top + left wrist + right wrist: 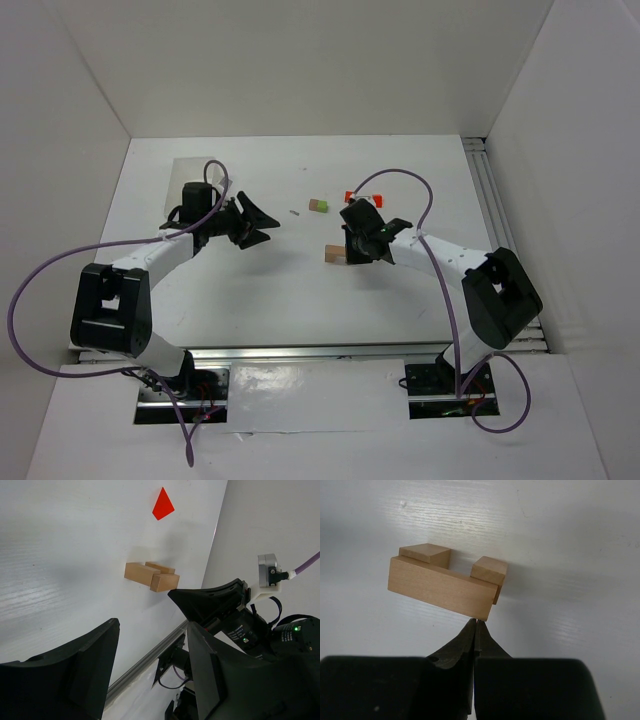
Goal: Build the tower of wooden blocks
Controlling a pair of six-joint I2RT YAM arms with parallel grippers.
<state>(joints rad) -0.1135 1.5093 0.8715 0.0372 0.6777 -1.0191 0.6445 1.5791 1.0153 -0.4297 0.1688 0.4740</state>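
Wood block tower is only a base: long tan block [440,587] lies mid-table [570,530] against two small tan blocks [425,553]. Right gripper [476,625] has its fingers pressed together at the long block's corner, probably nudging it square; contact is unclear. Left gripper [270,228] is spread, well apart. Green block [320,205] and red blocks [351,194] are unused behind.

Left arm reaches from near-left corner toward table middle, left gripper [262,225] spread wide (fingers well apart). Right arm bends in from near-right corner, right gripper [476,629] pinched together, tips touching.
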